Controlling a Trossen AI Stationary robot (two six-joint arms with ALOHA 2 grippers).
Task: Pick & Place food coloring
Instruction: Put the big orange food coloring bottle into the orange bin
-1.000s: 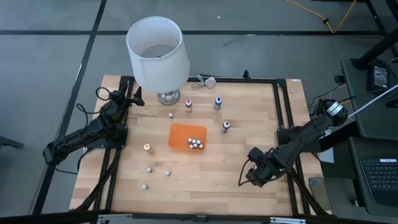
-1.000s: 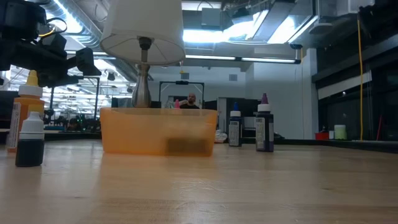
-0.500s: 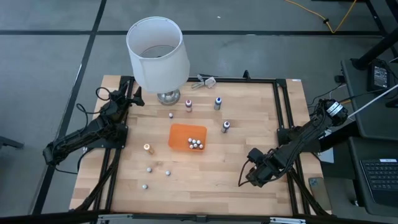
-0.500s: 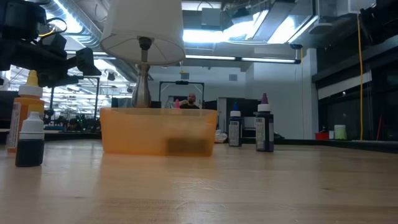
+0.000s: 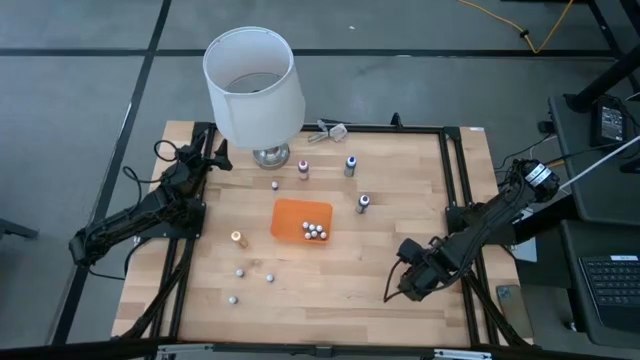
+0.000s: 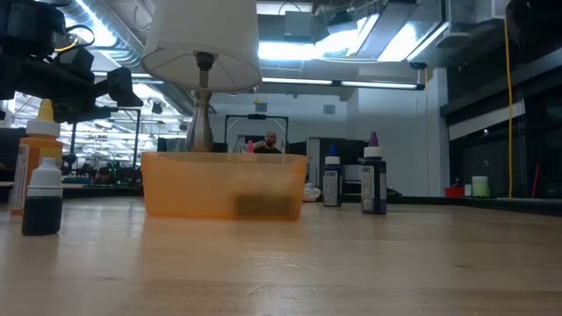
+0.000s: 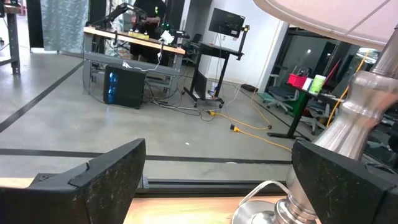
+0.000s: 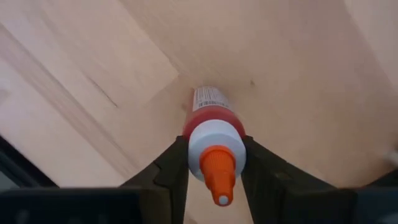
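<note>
In the right wrist view, a food coloring bottle [image 8: 210, 118] with a red body, white cap and orange tip stands between the fingers of my right gripper [image 8: 214, 158], which is shut on it. That gripper [image 5: 408, 284] points down near the table's near right corner and hides the bottle in the high view. My left gripper [image 7: 217, 186] waits open and level at the far left [image 5: 208, 156], beside the lamp. The orange tray [image 5: 290, 215] holds several white-capped bottles [image 5: 316, 232] that rest on its floor. My right gripper pinches the bottle's white cap [image 8: 200, 144] between its two fingers, one on each side. The fingers come from above, pointing down. The bottle is upright, its orange tip [image 8: 220, 177] up toward the wrist and its base down at the wood.
The white-shaded lamp [image 5: 253, 85] stands at the far left. Dark bottles [image 5: 303, 169] [image 5: 350, 165] [image 5: 363, 203] stand beyond and right of the tray. An orange one [image 5: 238, 239] and several tiny ones [image 5: 240, 271] are at the near left. Bare wood lies between the tray and my right gripper.
</note>
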